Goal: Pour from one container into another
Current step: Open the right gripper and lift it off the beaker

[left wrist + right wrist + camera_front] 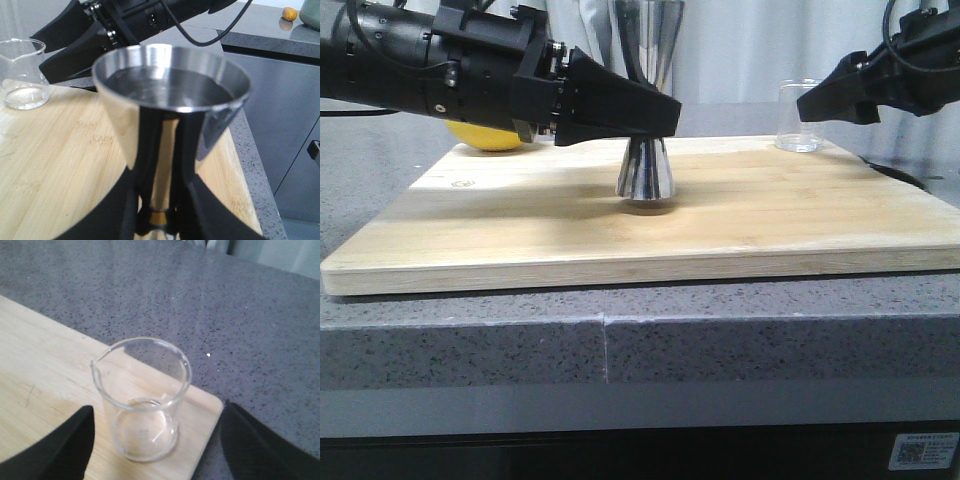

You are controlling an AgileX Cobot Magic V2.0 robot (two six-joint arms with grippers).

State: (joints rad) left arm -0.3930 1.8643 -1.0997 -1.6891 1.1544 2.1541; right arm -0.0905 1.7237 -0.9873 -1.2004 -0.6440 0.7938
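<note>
The tall steel jigger [645, 175] stands upright on the wooden board [520, 235]. My left gripper [665, 112] is shut on its narrow waist. In the left wrist view the fingers [125, 210] flank the gold band, and the jigger's upper cup [170, 85] holds clear liquid. The small clear glass beaker [798, 115] stands at the board's far right corner. My right gripper [812, 106] hovers open just beside it. In the right wrist view the beaker [142, 400] sits upright between the widely spread fingers, untouched, and looks nearly empty.
A yellow round fruit [490, 137] lies behind the left arm at the board's back left. The board rests on a grey speckled counter [720, 320], whose front edge drops off close to the camera. The beaker stands right at the board's corner [212, 407].
</note>
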